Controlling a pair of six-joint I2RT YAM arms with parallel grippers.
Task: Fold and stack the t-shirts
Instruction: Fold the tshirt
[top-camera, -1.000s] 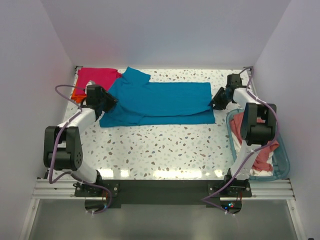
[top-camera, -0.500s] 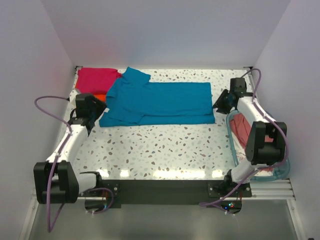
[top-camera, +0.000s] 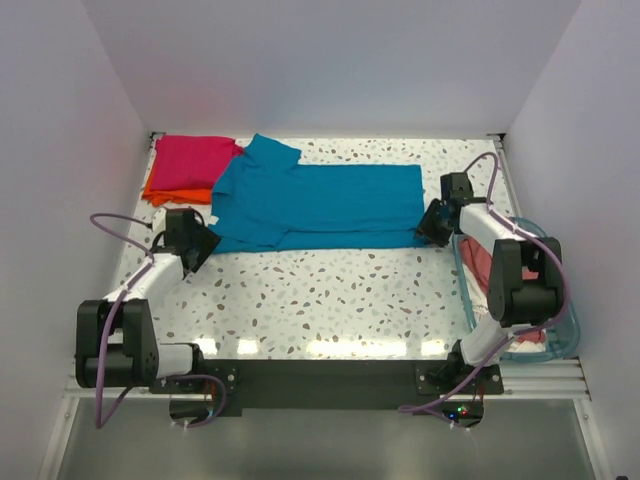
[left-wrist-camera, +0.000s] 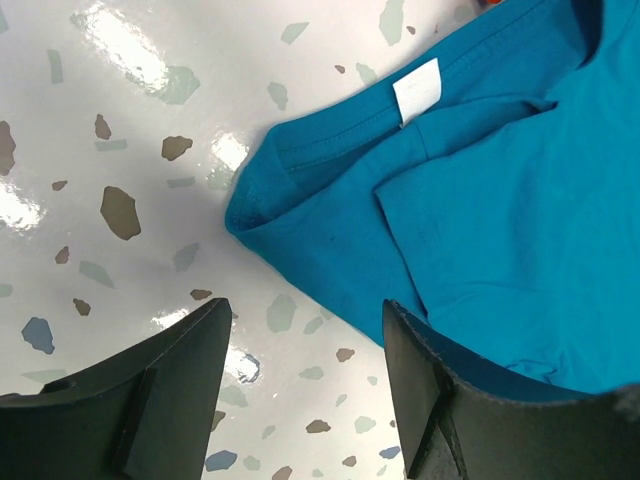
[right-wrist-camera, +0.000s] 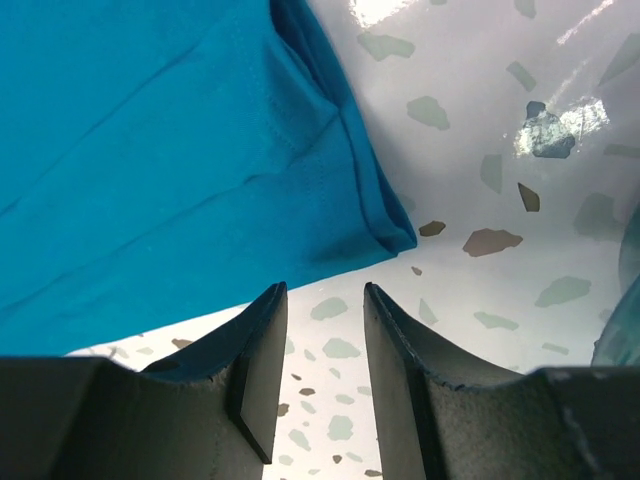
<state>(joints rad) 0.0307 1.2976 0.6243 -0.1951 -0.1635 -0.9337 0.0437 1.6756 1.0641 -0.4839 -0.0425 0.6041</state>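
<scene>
A teal blue t-shirt (top-camera: 320, 205) lies folded lengthwise across the back of the table. Its near-left corner with a white tag shows in the left wrist view (left-wrist-camera: 420, 200), its near-right corner in the right wrist view (right-wrist-camera: 180, 150). A folded magenta pink shirt (top-camera: 195, 158) lies on an orange shirt (top-camera: 165, 192) at the back left. A salmon pink shirt (top-camera: 490, 258) lies in the basket. My left gripper (top-camera: 203, 240) (left-wrist-camera: 308, 330) is open and empty at the teal shirt's near-left corner. My right gripper (top-camera: 432, 222) (right-wrist-camera: 325, 300) is open and empty at its near-right corner.
A clear blue-tinted plastic basket (top-camera: 572, 328) stands at the right edge of the speckled table (top-camera: 330, 290), beside the right arm. White walls close in the back and both sides.
Both grippers have let go of the teal shirt and drawn toward the near side. They now sit low at its two near corners. The shirt lies flatter.
</scene>
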